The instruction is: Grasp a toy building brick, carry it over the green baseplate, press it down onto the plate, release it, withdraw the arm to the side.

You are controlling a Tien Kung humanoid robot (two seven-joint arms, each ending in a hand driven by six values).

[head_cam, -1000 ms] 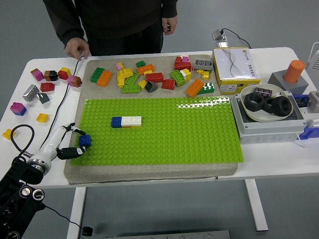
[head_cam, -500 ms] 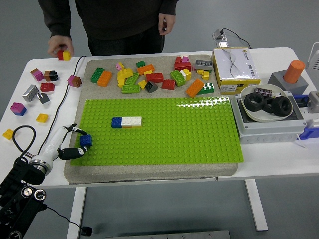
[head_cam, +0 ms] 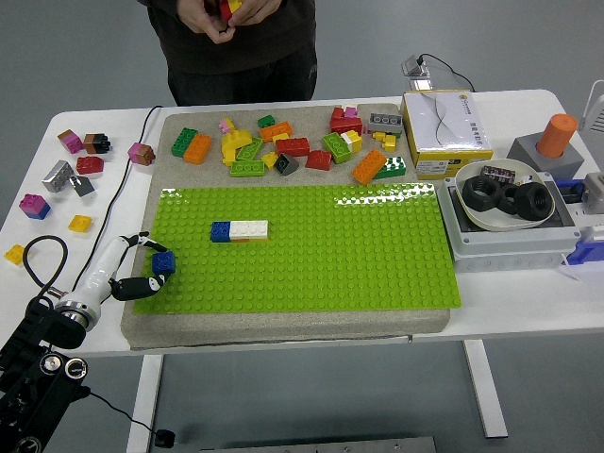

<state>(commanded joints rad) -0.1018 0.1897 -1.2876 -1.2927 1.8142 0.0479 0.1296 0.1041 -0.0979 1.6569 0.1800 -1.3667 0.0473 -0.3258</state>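
Behind robot hand (head_cam: 142, 267), brick (head_cam: 163, 261) seemingly gripped.

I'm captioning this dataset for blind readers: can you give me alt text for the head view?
The robot's left hand grips a blue brick at the left edge of a green baseplate, which already carries a blue-and-white row of bricks. Loose bricks lie beyond the plate, and a person at the far side holds a brick in both hands.

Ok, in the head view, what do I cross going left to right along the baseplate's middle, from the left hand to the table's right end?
left hand → blue brick → blue-and-white brick row → green baseplate → white bowl of black rings → orange cylinder
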